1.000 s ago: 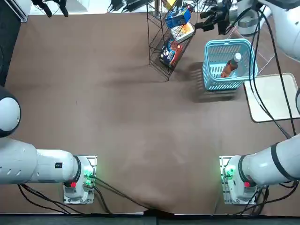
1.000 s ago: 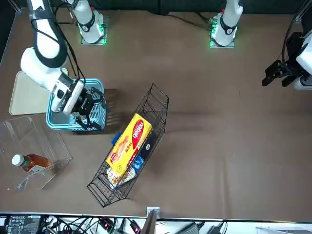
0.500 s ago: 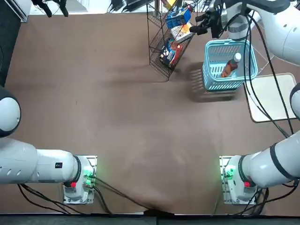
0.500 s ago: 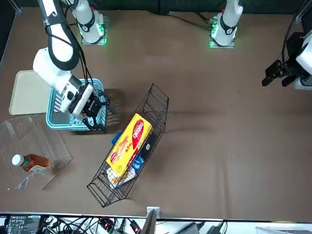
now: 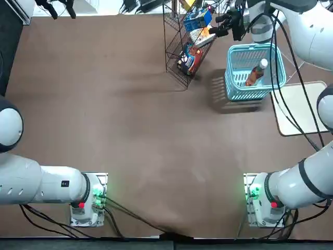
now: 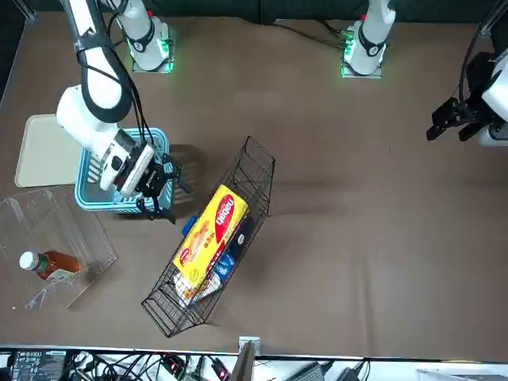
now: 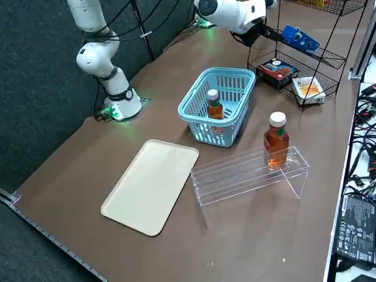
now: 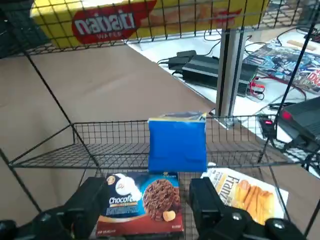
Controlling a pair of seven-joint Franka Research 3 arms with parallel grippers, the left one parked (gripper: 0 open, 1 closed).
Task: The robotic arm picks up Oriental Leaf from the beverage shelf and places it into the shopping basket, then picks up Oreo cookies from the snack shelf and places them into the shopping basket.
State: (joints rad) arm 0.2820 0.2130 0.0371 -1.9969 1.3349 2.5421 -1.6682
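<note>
— What lettering shows on the yellow pack (image 8: 150, 19)?
— "nabati", above "WAFER", on its red patch.
— And the dark-and-red box (image 8: 141, 204)?
— "Chocofe", its ending unclear.
— The white box (image 8: 247, 194)?
— It reads "Fran", with the remaining letters hard to make out.

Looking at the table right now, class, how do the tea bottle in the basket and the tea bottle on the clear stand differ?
The basket bottle looks slimmer, while the stand bottle is broader. The basket bottle sits inside slotted blue walls; the stand bottle stands on see-through acrylic. Both hold amber-brown tea under a white cap.
</note>
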